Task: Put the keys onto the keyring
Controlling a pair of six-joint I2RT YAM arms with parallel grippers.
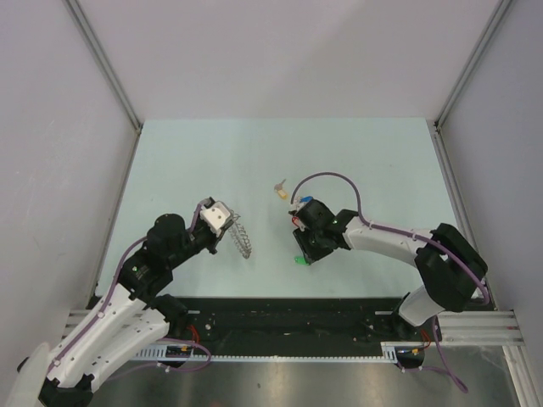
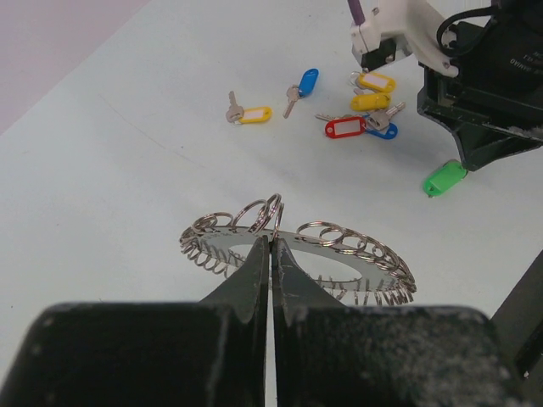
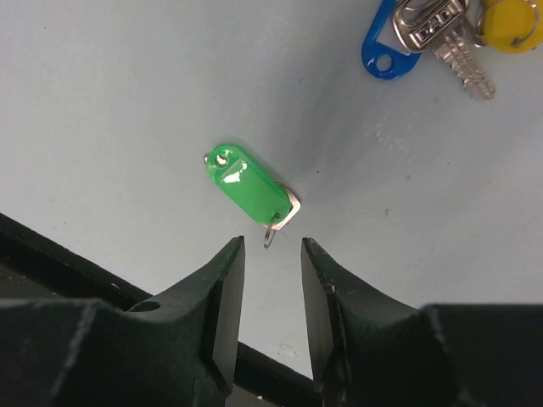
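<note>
Over on my left side, my left gripper [image 2: 271, 244] is pinched tight on the near edge of the keyring [image 2: 339, 246], which sticks out past the fingertips. My right gripper [image 3: 271, 246] has its jaws apart, tips pointing at the green-tagged key [image 3: 250, 193] lying on the desk [image 3: 127, 102] just beyond them. Red, blue and yellow-tagged other keys [image 2: 361, 119] sit in a loose bunch nearby.

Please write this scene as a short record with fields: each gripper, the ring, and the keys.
left gripper: shut on the silver-grey linked-loop metal keyring, pinching its edge
right gripper: open, beside the green-tagged silver key, not gripping it
other keys: red-tagged key, yellow-tagged key, blue-tagged key, loose on the pale table
keys on keyring: none seen
</note>
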